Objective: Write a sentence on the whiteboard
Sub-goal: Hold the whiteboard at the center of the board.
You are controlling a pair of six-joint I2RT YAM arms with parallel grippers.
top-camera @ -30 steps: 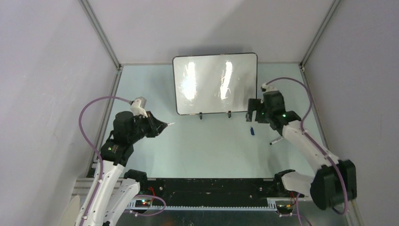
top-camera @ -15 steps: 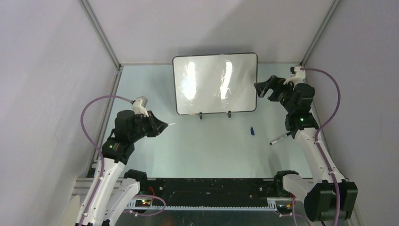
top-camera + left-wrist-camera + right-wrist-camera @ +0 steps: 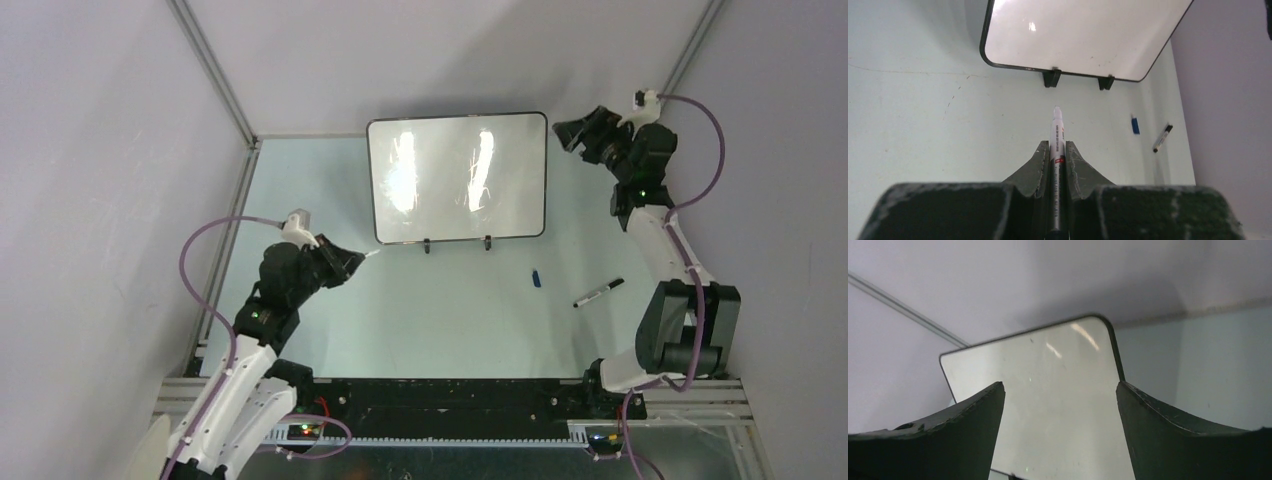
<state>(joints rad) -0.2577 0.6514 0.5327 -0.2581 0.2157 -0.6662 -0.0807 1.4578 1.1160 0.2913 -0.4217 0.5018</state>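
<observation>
Left gripper [image 3: 1054, 145] pinches the marker [image 3: 1056, 127], tip forward, evidently for writing; whiteboard [image 3: 457, 178] stands ahead of it, apart; right gripper [image 3: 1060, 387], jaws spread and empty, faces its upper corner, likely to steady it; no sentence visible.

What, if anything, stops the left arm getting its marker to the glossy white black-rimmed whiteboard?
Likely yes: only table lies between the left gripper, shut on the white marker, and the whiteboard; the right gripper hovers beside its right edge.
</observation>
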